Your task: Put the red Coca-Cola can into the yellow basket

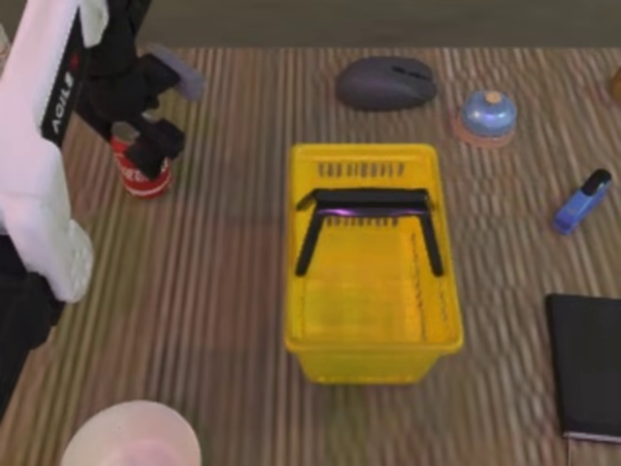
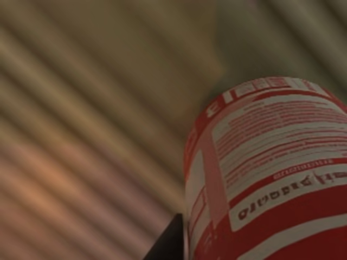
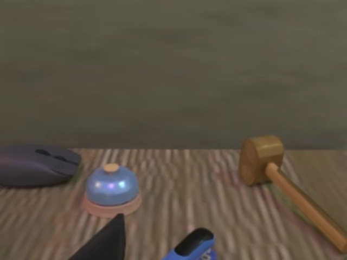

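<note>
**Can in our left gripper's reach, upper left of the top view**

Ribbed wood-grain table (image 1: 223, 320) carries everything. Our left gripper (image 1: 146, 146) sits over the red Coca-Cola can (image 1: 146, 177), black fingers either side of it; we cannot tell whether they pinch it. The glossy cylinder stands well left of the yellow basket (image 1: 374, 359), a slotted plastic rectangle with black handles at centre. Our left wrist view shows the can's (image 2: 271, 173) printed label close up, cut off by the frame. Our right gripper is partly in sight in the right wrist view.
</note>
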You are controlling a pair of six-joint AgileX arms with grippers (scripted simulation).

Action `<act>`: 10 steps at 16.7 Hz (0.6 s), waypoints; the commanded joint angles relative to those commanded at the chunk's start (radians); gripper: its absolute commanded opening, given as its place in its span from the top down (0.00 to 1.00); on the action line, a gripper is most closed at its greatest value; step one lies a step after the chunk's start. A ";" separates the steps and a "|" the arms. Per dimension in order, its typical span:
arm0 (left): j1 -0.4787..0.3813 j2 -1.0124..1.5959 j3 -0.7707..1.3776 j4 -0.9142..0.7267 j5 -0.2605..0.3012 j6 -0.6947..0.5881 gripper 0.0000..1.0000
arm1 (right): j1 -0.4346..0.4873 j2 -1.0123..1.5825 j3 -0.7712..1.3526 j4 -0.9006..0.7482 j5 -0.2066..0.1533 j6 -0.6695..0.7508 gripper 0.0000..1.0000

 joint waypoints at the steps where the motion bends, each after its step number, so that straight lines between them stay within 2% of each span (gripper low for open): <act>1: 0.000 0.000 0.000 0.000 0.000 0.000 1.00 | 0.000 0.000 0.000 0.000 0.000 0.000 0.00; 6: 0.004 -0.008 -0.002 0.034 0.012 -0.003 1.00 | 0.000 0.000 0.000 0.000 0.000 0.000 0.00; 10: -0.009 -0.094 -0.107 0.209 0.092 -0.038 1.00 | 0.000 0.000 0.000 0.000 0.000 0.000 0.00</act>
